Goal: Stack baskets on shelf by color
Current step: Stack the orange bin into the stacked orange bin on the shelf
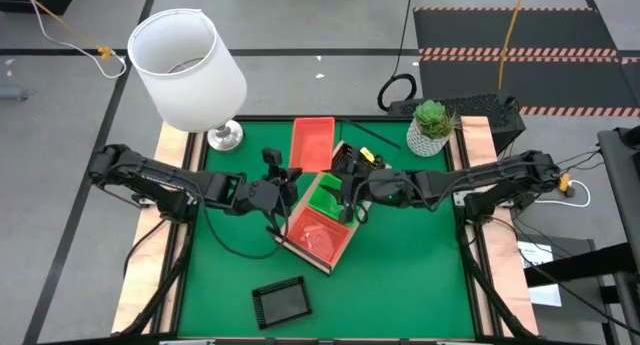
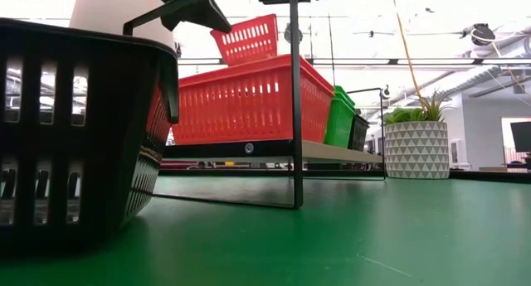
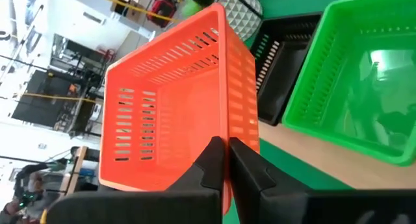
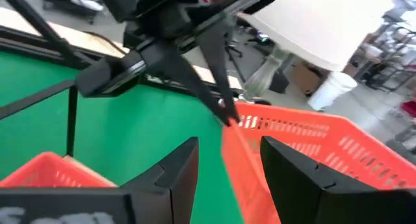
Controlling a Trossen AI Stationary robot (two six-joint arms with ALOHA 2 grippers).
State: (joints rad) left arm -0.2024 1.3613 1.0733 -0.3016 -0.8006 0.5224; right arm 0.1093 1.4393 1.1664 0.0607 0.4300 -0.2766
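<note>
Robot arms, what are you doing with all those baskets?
The left gripper is pinching the wall of an orange-red basket and holding it up in the air, tilted. The right gripper sits open around that basket's rim, as if helping. On the wooden shelf there is already another orange-red basket, a green basket and a black basket in a row. One more black basket waits on the green table.
</note>
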